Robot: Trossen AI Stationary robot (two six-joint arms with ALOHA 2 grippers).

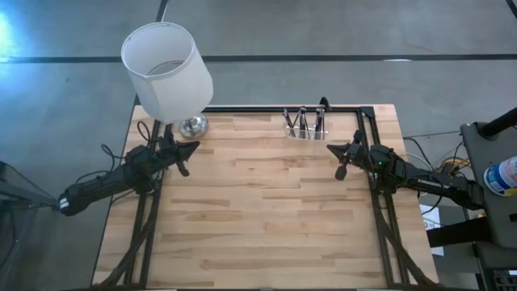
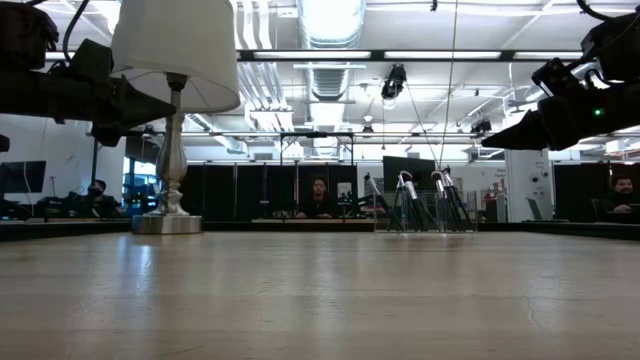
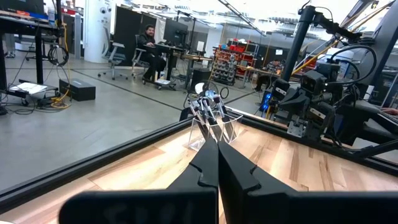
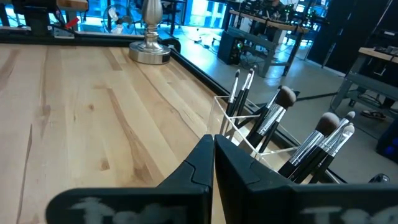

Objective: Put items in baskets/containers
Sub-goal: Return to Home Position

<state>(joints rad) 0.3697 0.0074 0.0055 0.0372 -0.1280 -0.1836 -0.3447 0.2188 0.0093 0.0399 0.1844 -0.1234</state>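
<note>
Fingers (image 3: pixel 205 163) of left gripper (image 1: pixel 185 170) and right gripper (image 1: pixel 340 173) are pressed together, empty; brushes (image 4: pixel 311 148) lean upright, bristles up, in the clear holder (image 4: pixel 219 115) on the surface (image 1: pixel 266 210)

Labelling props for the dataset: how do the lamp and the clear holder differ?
Height: the lamp is tall; the holder is low. Material: the lamp has an opaque white shade on a metal base; the holder is clear. Contents: the holder carries brushes; the lamp none. Shared: both stand upright at the table's far edge, apart from the shut left gripper and right gripper.
</note>
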